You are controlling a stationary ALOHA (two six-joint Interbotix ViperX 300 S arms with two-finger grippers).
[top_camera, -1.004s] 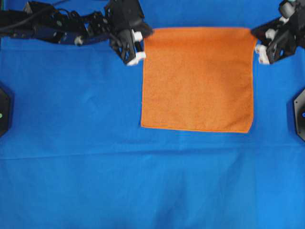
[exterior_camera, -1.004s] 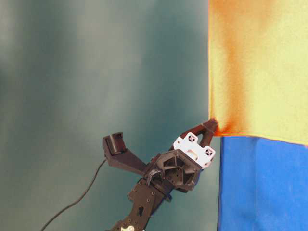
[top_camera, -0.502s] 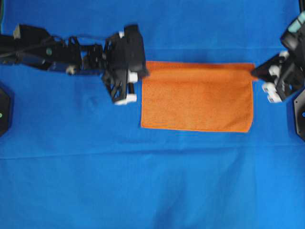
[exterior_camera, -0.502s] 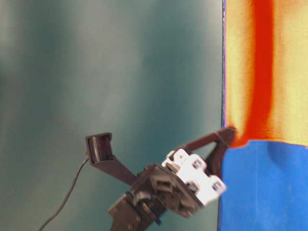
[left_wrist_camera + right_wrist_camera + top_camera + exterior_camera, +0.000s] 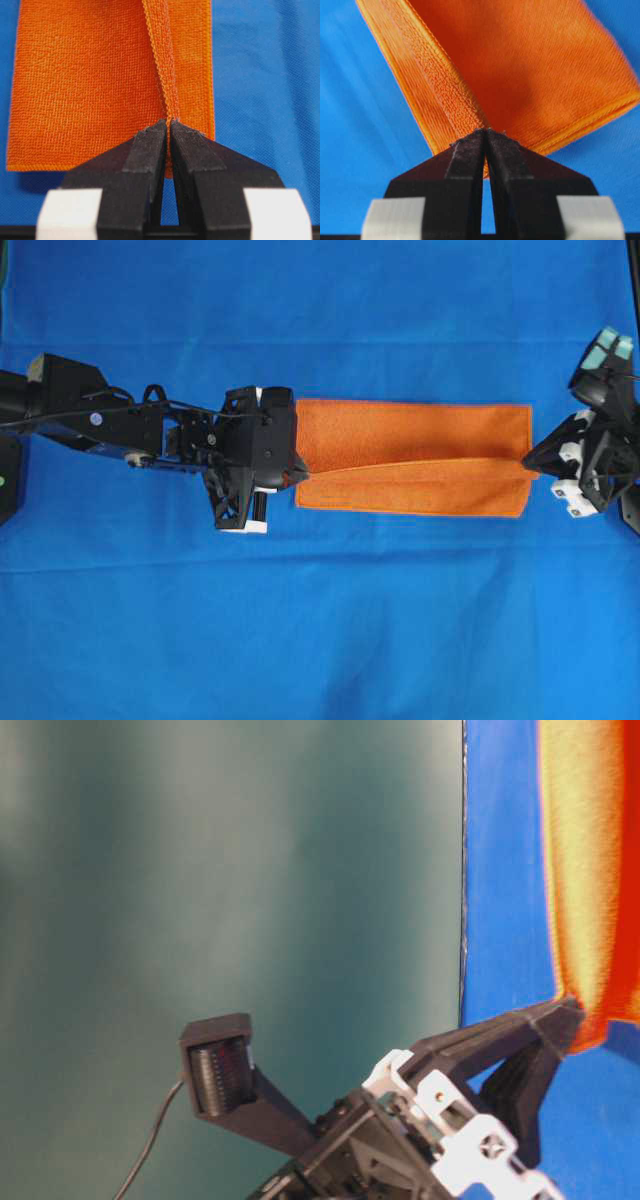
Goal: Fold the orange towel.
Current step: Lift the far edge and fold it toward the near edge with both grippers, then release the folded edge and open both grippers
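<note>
Black plastic jaws are clamped tight on orange terry at both ends here. The left gripper pinches one corner of the orange towel just left of centre in the overhead view, and its wrist view shows the two fingers pressed together with only the stitched hem sandwiched between. The right gripper does the same at the far right edge of the frame, jaws closed on the opposite corner.

The towel lies mid-frame, slightly above centre, as a long strip on the blue table cloth, with the held edge stretched between the grippers and raised a little over the layer below.

Handling-wise it looks super light and totally floppy, sags wherever it isn't held, and the fuzzy pile probably gives decent grip, no slipping. Nothing fragile. Corners along the hem look like the place to grab, since the cloth is way wider than either gripper.

Count: one towel, two grippers, one table cloth.
</note>
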